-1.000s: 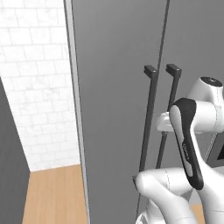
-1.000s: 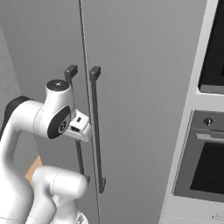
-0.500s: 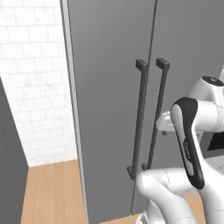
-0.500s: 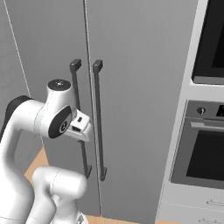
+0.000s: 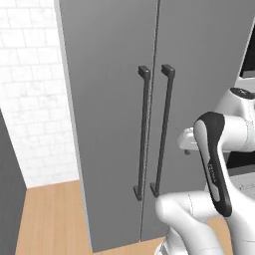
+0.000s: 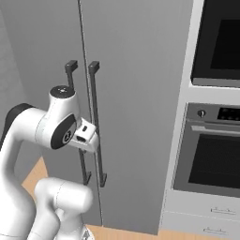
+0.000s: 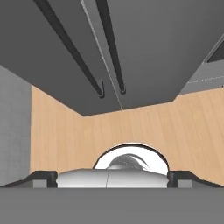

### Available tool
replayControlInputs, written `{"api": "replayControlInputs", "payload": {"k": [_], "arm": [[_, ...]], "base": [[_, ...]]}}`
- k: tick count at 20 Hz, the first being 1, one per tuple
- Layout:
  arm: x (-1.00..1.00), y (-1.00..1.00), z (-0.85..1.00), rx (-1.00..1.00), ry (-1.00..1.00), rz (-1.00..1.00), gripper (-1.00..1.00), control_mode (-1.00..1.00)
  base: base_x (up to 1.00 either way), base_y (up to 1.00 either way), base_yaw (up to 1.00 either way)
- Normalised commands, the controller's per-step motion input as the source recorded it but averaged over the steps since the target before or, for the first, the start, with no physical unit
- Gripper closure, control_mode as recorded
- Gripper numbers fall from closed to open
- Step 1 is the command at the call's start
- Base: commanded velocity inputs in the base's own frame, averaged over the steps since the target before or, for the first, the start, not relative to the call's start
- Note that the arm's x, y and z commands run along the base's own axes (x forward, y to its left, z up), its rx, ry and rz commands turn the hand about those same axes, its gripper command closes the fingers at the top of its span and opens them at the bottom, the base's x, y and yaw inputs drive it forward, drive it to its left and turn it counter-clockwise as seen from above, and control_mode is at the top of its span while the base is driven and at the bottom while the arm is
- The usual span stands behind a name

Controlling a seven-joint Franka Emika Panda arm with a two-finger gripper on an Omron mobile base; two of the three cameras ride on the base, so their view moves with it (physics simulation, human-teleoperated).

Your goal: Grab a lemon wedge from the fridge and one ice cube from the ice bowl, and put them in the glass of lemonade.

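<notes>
The tall grey fridge (image 5: 109, 99) stands right in front of me with both doors shut. Its two dark bar handles (image 5: 144, 132) run side by side down the middle seam, also seen as the handles (image 6: 96, 122). My arm is folded, and the gripper (image 6: 91, 142) hangs a short way in front of the handles, pointing down. In the hand view the gripper (image 7: 112, 177) is open, its fingertips (image 7: 43, 177) far apart, nothing between them, over the wooden floor (image 7: 131, 127). The lemon wedge, ice cube, ice bowl and glass of lemonade are out of view.
A built-in wall oven (image 6: 213, 159) with a dark window (image 6: 220, 42) above it and pale drawers (image 6: 206, 218) below stands right of the fridge. A white tiled wall (image 5: 30, 99) and a dark panel (image 5: 7, 174) lie to the left.
The whole picture has slid left in both base views, so the base has moved; more of the oven shows now. The arm keeps its folded pose.
</notes>
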Motion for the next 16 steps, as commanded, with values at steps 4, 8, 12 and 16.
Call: {"api": "replayControlInputs", "payload": {"k": [4,8,12,16], "arm": [[0.00,0.00,0.00,0.00,0.00,0.00,-1.00,1.00],[0.00,0.00,0.00,0.00,0.00,0.00,-1.00,1.00],[0.00,0.00,0.00,0.00,0.00,0.00,-1.00,1.00],[0.00,0.00,0.00,0.00,0.00,0.00,-1.00,1.00]], "base": [[-0.23,-0.15,0.00],[-0.54,0.00,0.01],[-0.61,0.00,0.01],[-0.50,0.01,0.03]]}}
